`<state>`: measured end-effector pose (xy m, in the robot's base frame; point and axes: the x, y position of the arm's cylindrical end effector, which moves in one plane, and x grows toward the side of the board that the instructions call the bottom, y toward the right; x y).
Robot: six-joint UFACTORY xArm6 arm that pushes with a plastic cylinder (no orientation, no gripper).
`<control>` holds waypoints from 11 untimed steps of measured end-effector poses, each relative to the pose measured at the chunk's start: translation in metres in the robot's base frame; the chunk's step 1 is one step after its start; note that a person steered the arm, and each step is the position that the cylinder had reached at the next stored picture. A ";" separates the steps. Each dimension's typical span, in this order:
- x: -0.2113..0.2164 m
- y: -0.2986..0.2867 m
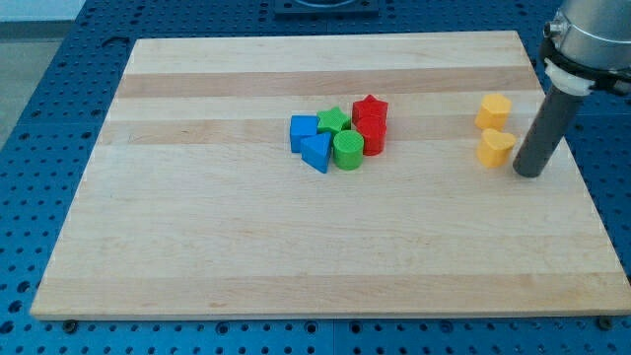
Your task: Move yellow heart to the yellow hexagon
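The yellow heart (pixel 495 147) lies on the wooden board (pixel 246 247) at the view's right. The yellow hexagon (pixel 494 110) sits just above it, toward the view's top, with a small gap between them. My tip (pixel 528 173) rests on the board just right of the heart and slightly below it, close to the heart but apart from it.
A cluster sits mid-board: a blue cube (pixel 303 131), a blue triangle (pixel 316 153), a green star (pixel 333 121), a green cylinder (pixel 348 150), a red star (pixel 370 108) and a red cylinder (pixel 372 136). The board's right edge (pixel 582 177) is near my tip.
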<state>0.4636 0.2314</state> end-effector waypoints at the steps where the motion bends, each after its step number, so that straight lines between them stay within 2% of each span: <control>1: 0.025 -0.035; 2: 0.032 -0.081; 3: 0.014 -0.080; 5: -0.014 -0.011; 6: -0.021 0.004; 7: 0.003 -0.007; 8: 0.009 -0.045; 9: -0.010 -0.062; 10: -0.022 -0.052; 11: -0.023 -0.013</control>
